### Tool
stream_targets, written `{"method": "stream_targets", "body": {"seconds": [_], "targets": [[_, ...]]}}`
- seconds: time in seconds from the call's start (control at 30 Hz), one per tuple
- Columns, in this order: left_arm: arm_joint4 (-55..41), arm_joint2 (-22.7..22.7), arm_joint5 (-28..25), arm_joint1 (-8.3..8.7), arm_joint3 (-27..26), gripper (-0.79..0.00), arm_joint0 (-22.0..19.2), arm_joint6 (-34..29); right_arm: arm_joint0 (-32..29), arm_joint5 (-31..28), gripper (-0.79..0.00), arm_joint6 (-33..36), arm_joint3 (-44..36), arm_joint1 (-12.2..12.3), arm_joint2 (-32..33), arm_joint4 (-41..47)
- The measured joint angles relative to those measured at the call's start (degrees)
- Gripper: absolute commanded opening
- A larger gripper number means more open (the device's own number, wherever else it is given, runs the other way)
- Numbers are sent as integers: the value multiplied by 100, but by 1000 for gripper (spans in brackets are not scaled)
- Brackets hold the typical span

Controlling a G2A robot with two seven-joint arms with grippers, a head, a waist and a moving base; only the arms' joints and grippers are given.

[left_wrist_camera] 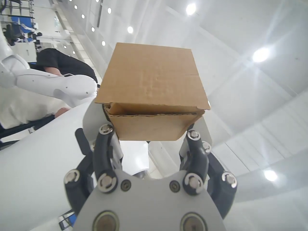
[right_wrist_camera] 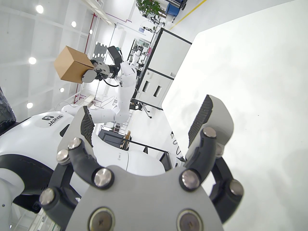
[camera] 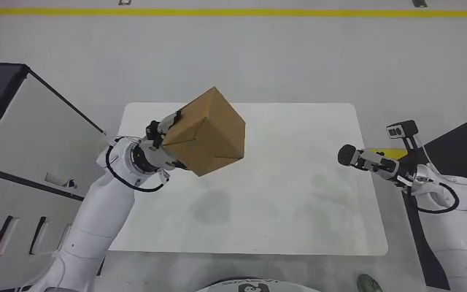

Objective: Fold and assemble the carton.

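A brown cardboard carton [camera: 208,131], folded into a closed box, hangs tilted above the left half of the white table [camera: 306,212]. My left gripper [camera: 166,135] is shut on the carton's near end, one finger on each side, as the left wrist view shows: carton [left_wrist_camera: 151,85], fingers [left_wrist_camera: 104,143]. In that view a folded flap edge shows at the gripped end. My right gripper [right_wrist_camera: 146,118] stands open with nothing between its pads, high above the table's right edge [camera: 349,155]. The right wrist view has the carton [right_wrist_camera: 71,64] held high by the other arm.
A white cabinet with a dark frame [camera: 29,139] stands to the left of the table. A yellow floor line [camera: 233,12] runs along the back. The table's middle and right part are bare.
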Motion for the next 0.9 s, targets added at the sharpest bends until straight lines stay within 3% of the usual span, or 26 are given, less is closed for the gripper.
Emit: {"method": "stream_targets", "body": {"seconds": [0.33,0.57,0.73,0.9], "targets": [[-36,5,-127,-47,119,-785,-66,-64,0,0,0,0,0,0,0,0],[2070,-335,-1370,19,-13,-785,-150,501,0,0,0,0,0,0,0,0],[3153,-401,-1654,50,-203,-785,-208,818,0,0,0,0,0,0,0,0],[3198,-402,-1663,50,-210,-785,-209,834,0,0,0,0,0,0,0,0]]}}
